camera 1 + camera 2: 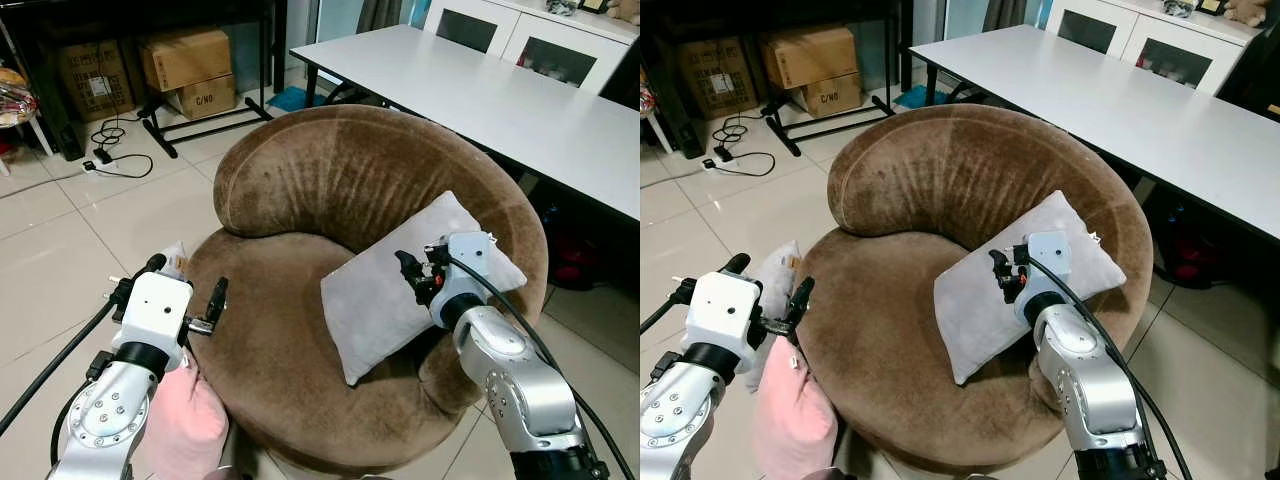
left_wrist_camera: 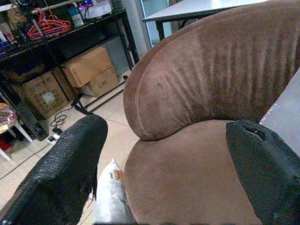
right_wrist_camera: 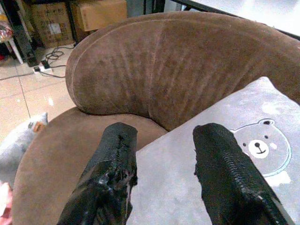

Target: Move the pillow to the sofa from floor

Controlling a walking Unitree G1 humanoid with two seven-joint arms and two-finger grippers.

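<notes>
A grey pillow (image 1: pixel 380 300) printed with a bear (image 3: pixel 260 145) lies on the seat of the round brown sofa (image 1: pixel 300 190), leaning toward its right side. My right gripper (image 1: pixel 412 272) hovers just over that pillow, open, with nothing between its fingers (image 3: pixel 110 183). At the sofa's left rim my left gripper (image 1: pixel 186 282) stands open and empty, pointing at the seat (image 2: pixel 187 164). A second grey pillow (image 1: pixel 775 265) sits on the floor against the sofa's left side, just beyond the left gripper. A pink pillow (image 1: pixel 185 425) lies on the floor beneath my left arm.
A long white table (image 1: pixel 480 90) stands behind and to the right of the sofa. Cardboard boxes (image 1: pixel 190 60) and a black rack line the back wall. A power strip with cables (image 1: pixel 100 160) lies on the tiled floor at the left.
</notes>
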